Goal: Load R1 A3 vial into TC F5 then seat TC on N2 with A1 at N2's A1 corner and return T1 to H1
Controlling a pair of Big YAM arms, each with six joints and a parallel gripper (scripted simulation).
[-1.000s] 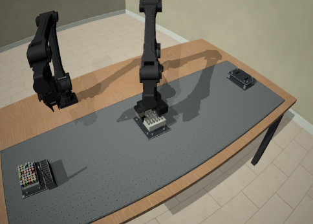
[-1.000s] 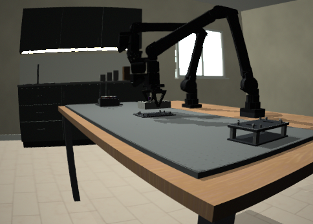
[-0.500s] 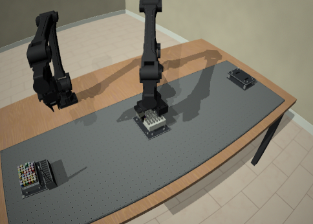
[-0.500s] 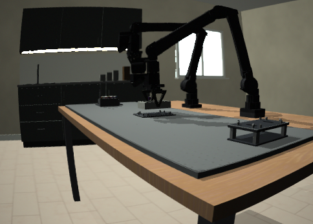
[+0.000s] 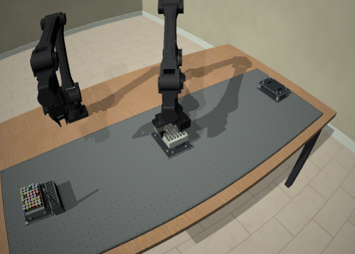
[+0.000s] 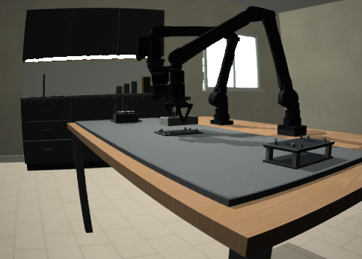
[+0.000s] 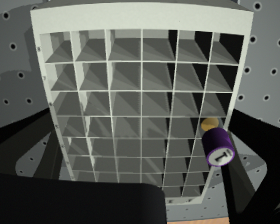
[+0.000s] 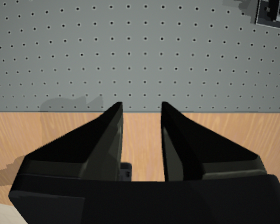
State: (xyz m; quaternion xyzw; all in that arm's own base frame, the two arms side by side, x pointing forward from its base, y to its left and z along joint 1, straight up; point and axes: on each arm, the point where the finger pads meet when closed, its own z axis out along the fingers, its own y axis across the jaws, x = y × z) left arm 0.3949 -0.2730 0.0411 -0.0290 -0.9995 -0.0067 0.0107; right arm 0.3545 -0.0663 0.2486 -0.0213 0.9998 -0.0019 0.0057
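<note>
The white tube carrier TC (image 5: pixel 177 139) (image 6: pixel 168 120) (image 7: pixel 125 75) is between the fingers of my left gripper (image 5: pixel 171 130) (image 6: pixel 179 112) (image 7: pixel 141 111), which is shut on its two sides. In the exterior view the carrier hangs a little above its flat base plate (image 5: pixel 171 154) (image 6: pixel 179 132). One vial with a purple cap (image 7: pixel 219 151) stands in a well of the carrier's right-hand column; the other wells are empty. My right gripper (image 5: pixel 59 120) (image 8: pixel 142 111) is open and empty, high over the table's wooden edge. The raised nest N2 (image 5: pixel 274 89) (image 6: pixel 297 152) stands empty.
The vial rack R1 (image 5: pixel 29 198), full of coloured caps, sits at the mat's near left corner in the top view. The dark forceps holder H1 (image 5: pixel 54 197) stands upright beside it. The grey perforated mat (image 5: pixel 238 134) covers most of the table.
</note>
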